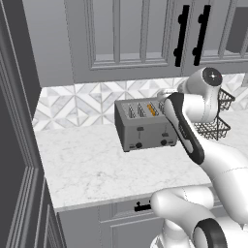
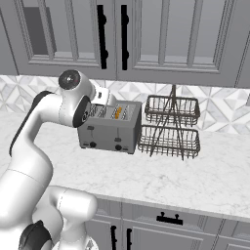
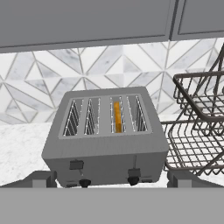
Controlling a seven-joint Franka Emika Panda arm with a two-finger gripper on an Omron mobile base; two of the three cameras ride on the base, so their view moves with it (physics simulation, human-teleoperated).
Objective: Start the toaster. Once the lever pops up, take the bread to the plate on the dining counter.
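Your arm is built of smooth, glossy white rounded shells with dark, near-black bands at the joints. A long black strip runs down one link in the left base view. A round dark cap with a pale centre dot closes the upper joint. You can see no cables or screws on it.
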